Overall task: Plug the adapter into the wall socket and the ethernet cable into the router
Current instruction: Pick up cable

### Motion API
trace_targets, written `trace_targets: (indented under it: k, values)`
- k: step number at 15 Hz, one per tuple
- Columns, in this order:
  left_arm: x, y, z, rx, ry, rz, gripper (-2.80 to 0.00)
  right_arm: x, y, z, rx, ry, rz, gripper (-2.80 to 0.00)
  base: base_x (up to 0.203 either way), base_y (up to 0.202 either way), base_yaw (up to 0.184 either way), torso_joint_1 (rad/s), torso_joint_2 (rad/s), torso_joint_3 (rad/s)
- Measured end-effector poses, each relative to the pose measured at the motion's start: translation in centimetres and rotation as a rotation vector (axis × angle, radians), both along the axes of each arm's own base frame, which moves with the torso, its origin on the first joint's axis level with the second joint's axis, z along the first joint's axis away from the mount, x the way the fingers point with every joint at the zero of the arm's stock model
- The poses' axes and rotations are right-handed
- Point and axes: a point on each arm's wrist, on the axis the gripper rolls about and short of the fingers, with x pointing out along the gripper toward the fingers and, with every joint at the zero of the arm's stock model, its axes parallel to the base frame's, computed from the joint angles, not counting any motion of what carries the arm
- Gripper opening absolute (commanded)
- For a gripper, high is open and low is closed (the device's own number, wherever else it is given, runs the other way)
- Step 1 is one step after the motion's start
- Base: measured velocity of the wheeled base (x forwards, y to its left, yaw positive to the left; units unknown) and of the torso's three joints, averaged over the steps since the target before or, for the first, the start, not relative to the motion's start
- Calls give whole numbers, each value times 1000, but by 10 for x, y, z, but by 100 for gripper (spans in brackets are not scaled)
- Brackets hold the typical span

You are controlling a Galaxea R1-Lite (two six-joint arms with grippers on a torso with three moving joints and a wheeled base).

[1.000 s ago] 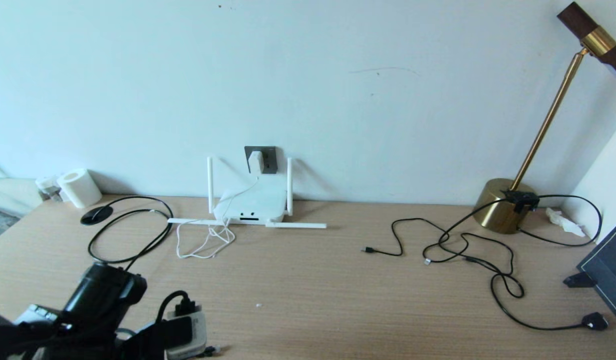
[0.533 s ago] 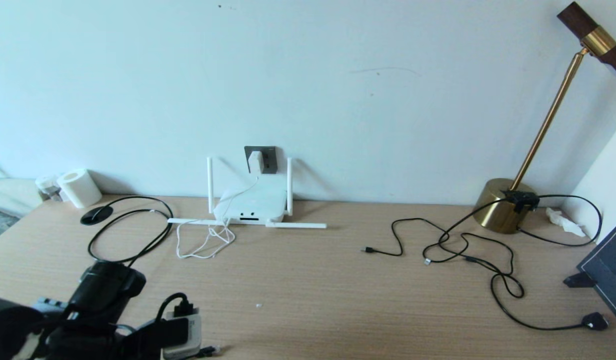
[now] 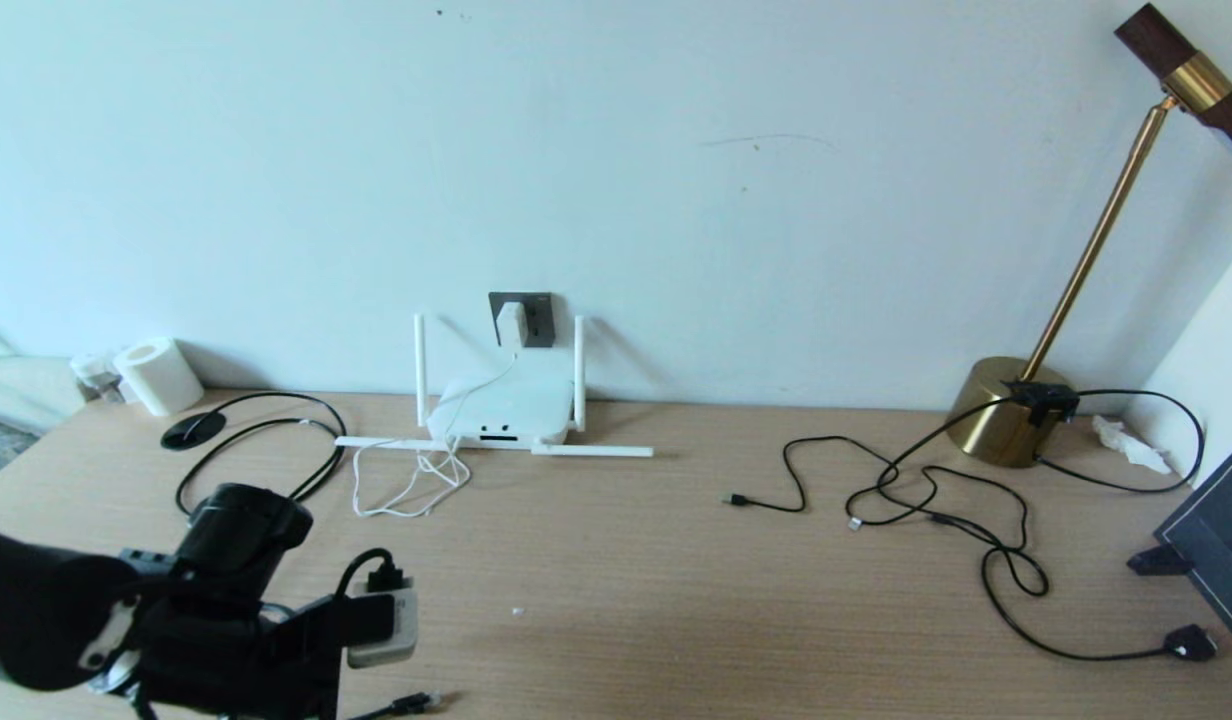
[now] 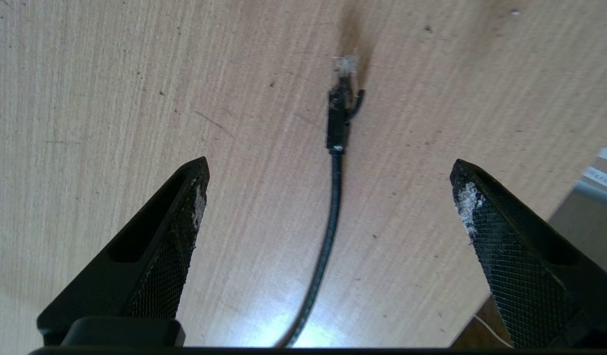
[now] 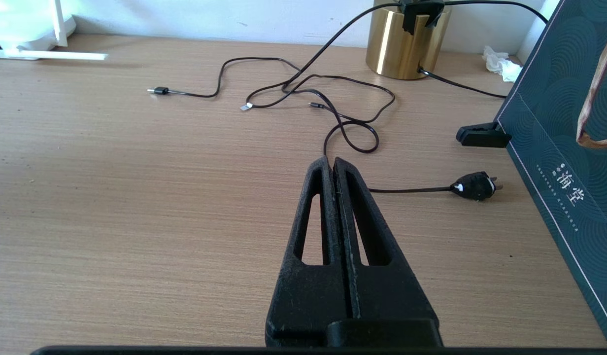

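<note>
Pale wood worktop point(image 3: 676, 560) carries everything; the white adapter point(image 3: 511, 324) sits in the wall socket point(image 3: 538, 318), just above the router point(image 3: 498, 405); the ethernet cable point(image 4: 333, 197) lies flat on the wood near the front edge, its clear tip unplugged, between the spread fingers point(image 4: 185, 207) of the left end effector point(image 4: 328, 187), which stands wide apart and grips nothing; the right end effector point(image 5: 333, 162) is pressed closed, empty, above the worktop.
</note>
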Motion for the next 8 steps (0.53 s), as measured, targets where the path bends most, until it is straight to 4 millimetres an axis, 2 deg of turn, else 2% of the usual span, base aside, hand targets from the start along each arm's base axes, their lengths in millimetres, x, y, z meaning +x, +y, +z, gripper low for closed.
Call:
trace_targets:
  k: [8]
  values:
    - [13, -1, -11, 20, 36, 5, 0, 0, 0, 0, 0, 0, 0, -280, 0, 0, 0, 0, 0, 0]
